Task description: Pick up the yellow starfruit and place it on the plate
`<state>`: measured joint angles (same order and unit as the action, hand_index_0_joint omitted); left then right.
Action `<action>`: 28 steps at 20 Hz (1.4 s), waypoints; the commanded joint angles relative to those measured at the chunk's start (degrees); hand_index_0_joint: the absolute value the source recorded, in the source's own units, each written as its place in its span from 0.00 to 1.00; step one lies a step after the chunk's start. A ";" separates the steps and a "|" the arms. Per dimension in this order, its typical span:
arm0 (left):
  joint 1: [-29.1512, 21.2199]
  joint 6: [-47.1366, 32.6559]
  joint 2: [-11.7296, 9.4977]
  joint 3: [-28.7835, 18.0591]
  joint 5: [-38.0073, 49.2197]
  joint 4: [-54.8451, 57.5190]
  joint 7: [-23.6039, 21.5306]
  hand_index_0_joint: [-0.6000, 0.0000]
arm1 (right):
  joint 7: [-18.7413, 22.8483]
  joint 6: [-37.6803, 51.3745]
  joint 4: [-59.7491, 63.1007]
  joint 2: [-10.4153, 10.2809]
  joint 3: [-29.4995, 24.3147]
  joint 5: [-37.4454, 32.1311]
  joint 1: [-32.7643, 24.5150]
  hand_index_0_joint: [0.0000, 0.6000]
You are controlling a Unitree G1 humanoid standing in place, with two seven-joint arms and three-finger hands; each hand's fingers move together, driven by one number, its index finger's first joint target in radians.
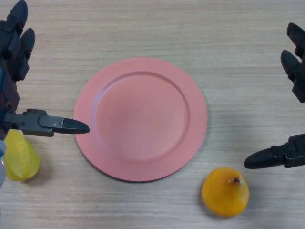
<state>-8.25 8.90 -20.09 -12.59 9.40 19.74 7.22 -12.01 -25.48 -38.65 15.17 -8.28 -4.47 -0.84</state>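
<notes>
Wooden table holds unlabelled pink plate, yellow starfruit, orange fruit

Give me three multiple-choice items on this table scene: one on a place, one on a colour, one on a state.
1. Where does the yellow starfruit lie?
A. on the plate
B. on the table, left of the plate, under the left hand
C. beside the orange fruit

2. What colour is the plate?
A. pink
B. blue
C. white

3. How is the right hand?
A. shut on the orange fruit
B. open, holding nothing
C. pressed flat on the plate

Answers: 1 B, it sits at the left edge off the plate; 2 A, its face is pink; 3 B, thumb and fingers are spread above bare table.
</notes>
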 commanded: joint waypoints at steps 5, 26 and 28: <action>-1.27 -8.40 -2.28 -5.10 -0.44 3.30 -0.37 1.00 | 0.18 6.56 -3.02 1.31 -3.91 -0.36 -1.18 0.00; 11.03 -26.19 -5.18 -22.37 -14.06 -11.74 18.09 1.00 | -0.70 7.64 2.99 1.09 0.41 -0.32 -4.17 0.00; 10.96 -29.68 -6.73 -22.77 -16.20 -16.81 15.99 1.00 | -0.50 7.84 3.10 0.89 0.86 -0.32 -4.43 0.00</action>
<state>3.56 -13.48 -22.76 -30.14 -7.00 0.36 27.69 -13.20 -25.34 -32.36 15.08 -5.30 -4.46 -3.80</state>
